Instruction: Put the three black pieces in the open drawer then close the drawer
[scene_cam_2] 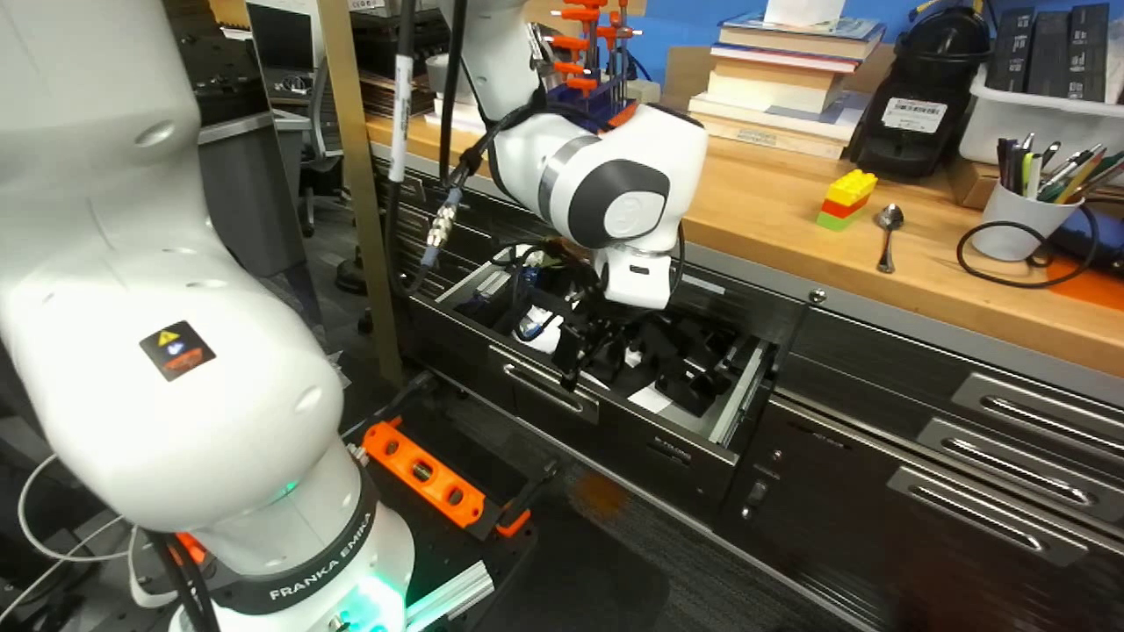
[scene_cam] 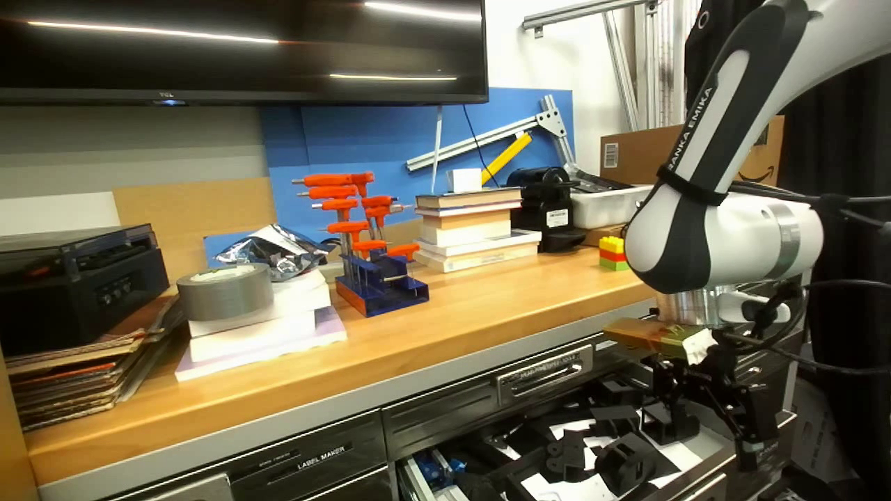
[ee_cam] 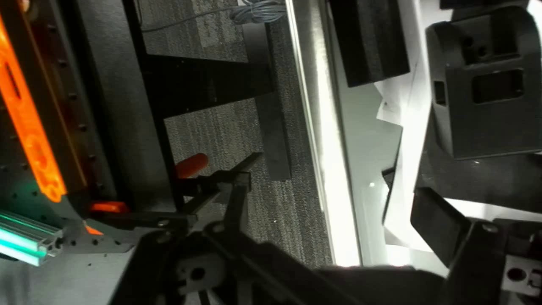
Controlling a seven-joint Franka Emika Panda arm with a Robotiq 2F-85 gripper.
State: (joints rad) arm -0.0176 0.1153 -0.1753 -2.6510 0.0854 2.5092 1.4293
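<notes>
- Desk: smooth honey-coloured wood top over dark metal cabinets; a cabinet front reads LABEL MAKER
- Franka arm: glossy white shells, black panels, FRANKA EMIKA lettering in both exterior views
- Screen: flat, shiny black, tiny TCL logo on the bottom edge
- Drawer: wide, shallow grey metal, pulled open, long bar handle; there's lettering on the front too but it's too blurry for me
- Cardboard box: plain brown, barcode sticker, Amazon smile partly behind the arm
- Jaws: black and linkage-looking, spread wide; in the wrist view one of the fingers is over the drawer, the other over the grey carpet side
- Tool stand: blue, full of T-handled keys with orange-red grips
- Tape roll: dull silver-grey
- Black pieces: matte, chunky, lying in the drawer with white paper; one's rounded. More than three in there, can't tell which three count
- Toy bricks: studded, stacked yellow, red, green
- Spoon: shiny metal, on the desk
</notes>
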